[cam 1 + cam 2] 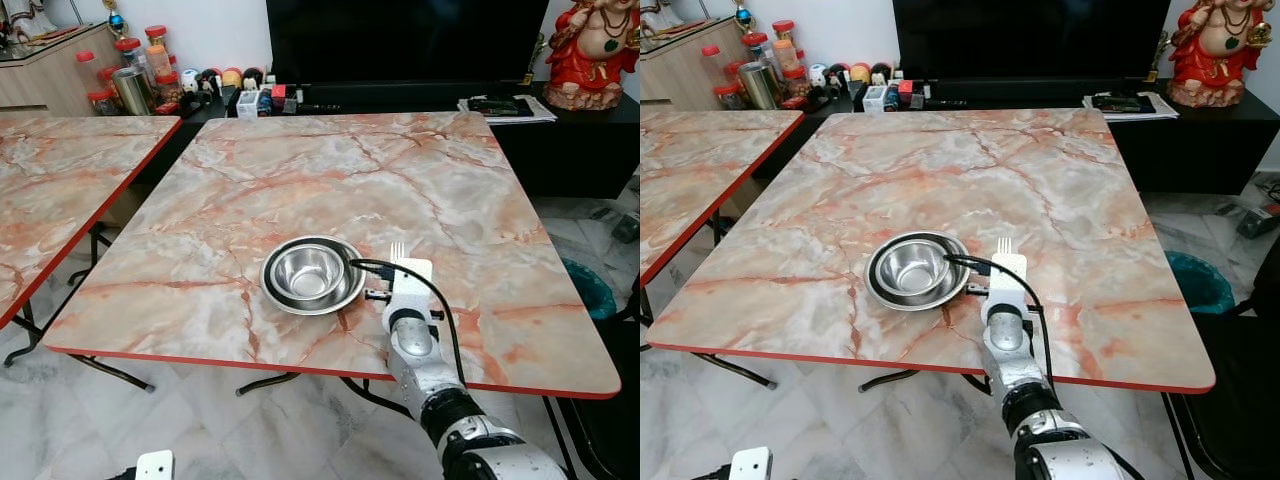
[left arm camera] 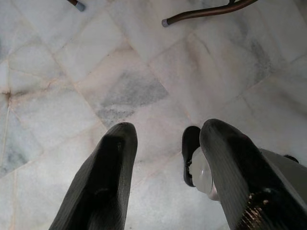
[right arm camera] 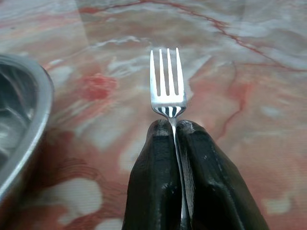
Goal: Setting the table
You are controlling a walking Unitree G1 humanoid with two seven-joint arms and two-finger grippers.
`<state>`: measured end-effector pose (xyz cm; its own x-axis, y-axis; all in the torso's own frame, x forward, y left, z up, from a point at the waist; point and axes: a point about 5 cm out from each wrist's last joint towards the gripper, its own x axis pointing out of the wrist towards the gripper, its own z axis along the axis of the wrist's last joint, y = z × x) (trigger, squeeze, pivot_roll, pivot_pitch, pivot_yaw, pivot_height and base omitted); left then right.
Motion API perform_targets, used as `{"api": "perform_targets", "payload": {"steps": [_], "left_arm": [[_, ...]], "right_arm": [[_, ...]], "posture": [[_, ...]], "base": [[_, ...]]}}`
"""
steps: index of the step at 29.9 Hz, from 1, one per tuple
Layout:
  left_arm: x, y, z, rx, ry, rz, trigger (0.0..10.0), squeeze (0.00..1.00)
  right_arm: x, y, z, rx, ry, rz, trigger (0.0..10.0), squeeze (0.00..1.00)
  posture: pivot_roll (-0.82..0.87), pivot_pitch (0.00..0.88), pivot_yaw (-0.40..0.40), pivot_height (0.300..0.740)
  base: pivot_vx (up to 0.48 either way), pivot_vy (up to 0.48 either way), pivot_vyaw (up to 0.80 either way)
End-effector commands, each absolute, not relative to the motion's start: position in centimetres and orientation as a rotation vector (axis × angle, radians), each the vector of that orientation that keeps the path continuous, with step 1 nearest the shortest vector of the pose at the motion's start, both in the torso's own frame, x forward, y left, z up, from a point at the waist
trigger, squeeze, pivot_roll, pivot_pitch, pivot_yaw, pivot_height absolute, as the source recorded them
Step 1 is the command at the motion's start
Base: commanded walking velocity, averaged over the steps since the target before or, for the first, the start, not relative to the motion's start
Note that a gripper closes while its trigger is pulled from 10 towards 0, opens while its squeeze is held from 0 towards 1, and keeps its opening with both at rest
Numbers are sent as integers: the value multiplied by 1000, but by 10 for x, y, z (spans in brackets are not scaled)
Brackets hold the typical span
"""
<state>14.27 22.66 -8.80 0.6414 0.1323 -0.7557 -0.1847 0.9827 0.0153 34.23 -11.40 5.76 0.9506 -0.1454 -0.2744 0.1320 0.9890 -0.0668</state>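
Holding a fork (image 3: 167, 88) pinched by its neck in my right gripper (image 3: 175, 132), tines forward, low over the marble table (image 1: 300, 170) just right of the steel bowl (image 1: 310, 272) on its plate (image 1: 277, 292). Left gripper (image 2: 163, 143) hangs parted above the floor tiles. Risks as I judge them: thin handle could pivot between the pads on release; tines could clip the bowl rim if I drift left.
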Motion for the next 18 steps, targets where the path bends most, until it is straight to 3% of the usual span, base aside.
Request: {"api": "perform_targets", "payload": {"steps": [1, 18], "left_arm": [[142, 234, -86, -50, 854, 190, 10000, 0], [140, 233, -88, -47, 861, 189, 10000, 0]], "right_arm": [[345, -112, 61, -32, 280, -133, 10000, 0], [342, -111, 55, 6, 308, -119, 10000, 0]], "posture": [[135, 13, 83, 740], [142, 16, 75, 740]], "base": [[0, 0, 0], [0, 0, 0]]}}
